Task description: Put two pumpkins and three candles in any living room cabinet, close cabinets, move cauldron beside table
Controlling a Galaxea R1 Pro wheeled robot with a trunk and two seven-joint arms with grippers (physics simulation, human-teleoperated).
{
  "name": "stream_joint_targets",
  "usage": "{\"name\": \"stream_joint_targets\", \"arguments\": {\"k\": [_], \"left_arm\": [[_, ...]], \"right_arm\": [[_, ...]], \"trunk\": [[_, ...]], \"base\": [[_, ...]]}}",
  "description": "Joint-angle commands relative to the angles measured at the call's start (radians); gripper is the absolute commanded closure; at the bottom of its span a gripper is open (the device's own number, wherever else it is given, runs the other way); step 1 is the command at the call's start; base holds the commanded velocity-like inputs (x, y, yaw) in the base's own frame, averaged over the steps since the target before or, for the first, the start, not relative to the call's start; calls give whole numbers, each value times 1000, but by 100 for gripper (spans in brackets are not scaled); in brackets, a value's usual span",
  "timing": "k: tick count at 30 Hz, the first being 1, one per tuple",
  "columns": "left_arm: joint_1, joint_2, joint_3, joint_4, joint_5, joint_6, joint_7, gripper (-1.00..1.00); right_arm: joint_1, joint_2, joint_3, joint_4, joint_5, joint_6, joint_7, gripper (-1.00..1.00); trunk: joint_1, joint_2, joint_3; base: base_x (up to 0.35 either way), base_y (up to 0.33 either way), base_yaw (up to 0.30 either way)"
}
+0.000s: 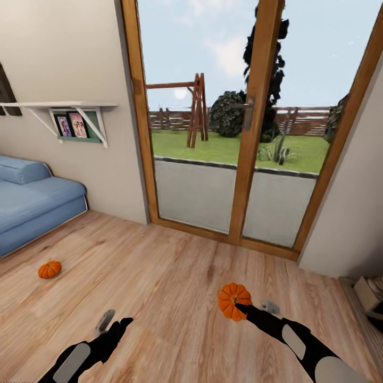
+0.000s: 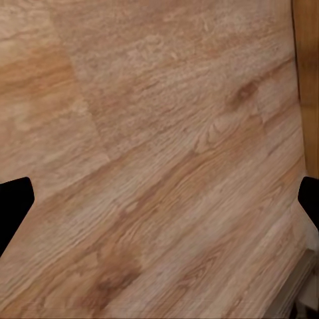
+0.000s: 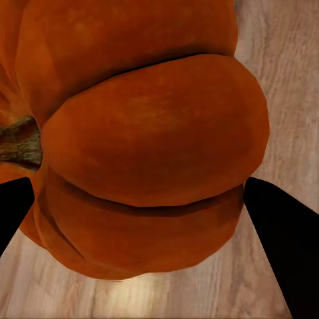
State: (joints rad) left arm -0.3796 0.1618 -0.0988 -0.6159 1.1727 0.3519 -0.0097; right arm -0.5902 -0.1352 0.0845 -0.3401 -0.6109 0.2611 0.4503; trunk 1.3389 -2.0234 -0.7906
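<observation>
Right gripper clamped on 1 pumpkin above the floor; left gripper spread wide, empty. Second pumpkin near the sofa.

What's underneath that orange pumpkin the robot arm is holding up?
Below the pumpkin clamped in the right gripper there is bare wooden floor. The pumpkin's body hides whatever lies directly beneath it.
</observation>
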Motion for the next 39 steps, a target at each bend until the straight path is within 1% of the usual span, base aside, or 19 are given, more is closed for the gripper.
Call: {"name": "stream_joint_targets", "arguments": {"k": [1, 39], "left_arm": [[-1, 1, -4, 0, 4, 1, -1, -100], [-1, 1, -3, 1, 4, 1, -1, -100]], "right_arm": [[0, -1, 6, -2, -15, 4, -1, 100], [0, 0, 8, 0, -15, 3, -8, 100]], "trunk": [[0, 0, -1], [0, 0, -1]], "base": [[264, -209, 269], [264, -209, 289]]}}
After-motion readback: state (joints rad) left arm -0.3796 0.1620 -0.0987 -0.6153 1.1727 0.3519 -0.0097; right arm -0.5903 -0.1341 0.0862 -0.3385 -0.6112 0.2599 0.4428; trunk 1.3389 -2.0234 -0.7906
